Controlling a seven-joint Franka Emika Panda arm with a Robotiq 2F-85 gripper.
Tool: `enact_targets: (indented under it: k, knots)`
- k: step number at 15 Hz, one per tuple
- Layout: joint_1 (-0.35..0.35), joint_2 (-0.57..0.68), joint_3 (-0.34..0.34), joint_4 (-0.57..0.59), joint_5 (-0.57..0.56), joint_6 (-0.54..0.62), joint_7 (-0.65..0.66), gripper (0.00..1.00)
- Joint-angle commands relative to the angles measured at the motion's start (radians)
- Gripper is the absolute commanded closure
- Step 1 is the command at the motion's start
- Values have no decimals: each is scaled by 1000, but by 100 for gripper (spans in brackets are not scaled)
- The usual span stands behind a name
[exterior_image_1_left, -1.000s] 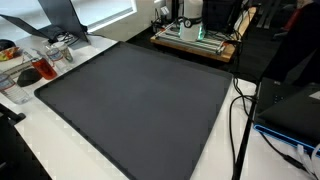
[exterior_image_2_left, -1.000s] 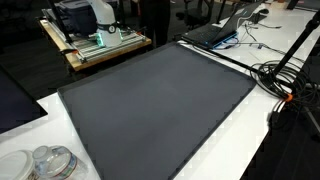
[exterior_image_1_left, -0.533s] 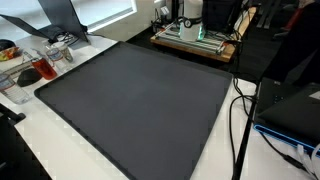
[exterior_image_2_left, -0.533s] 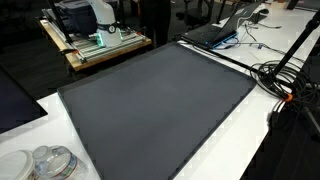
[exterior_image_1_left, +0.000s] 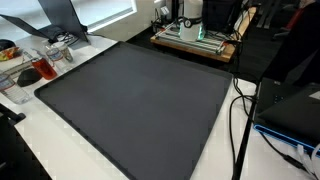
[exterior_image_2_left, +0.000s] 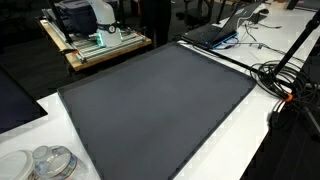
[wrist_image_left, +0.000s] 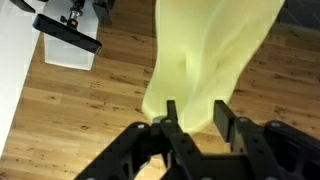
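Observation:
In the wrist view my gripper (wrist_image_left: 196, 118) hangs over a wooden floor (wrist_image_left: 90, 110). Its two black fingers (wrist_image_left: 171, 118) stand apart, so it is open. A pale yellow object (wrist_image_left: 210, 50) fills the gap between them and stretches away to the top of the view. I cannot tell whether the object touches either finger pad. Neither the gripper nor the object shows in the exterior views.
A large dark mat (exterior_image_1_left: 140, 95) (exterior_image_2_left: 160, 100) covers a white table. Cables (exterior_image_1_left: 240, 110), a laptop (exterior_image_2_left: 215, 30), plastic containers (exterior_image_2_left: 50, 162) and glassware (exterior_image_1_left: 40, 65) lie around its edges. A black device (wrist_image_left: 68, 28) and white sheet (wrist_image_left: 65, 55) lie on the floor.

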Motion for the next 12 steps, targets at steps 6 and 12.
enact_targets:
  k: [6, 12]
  knots:
    - [-25, -21, 9, -9, -46, -16, 34, 0]
    - [-85, 33, 48, 0, -125, -142, 90, 0]
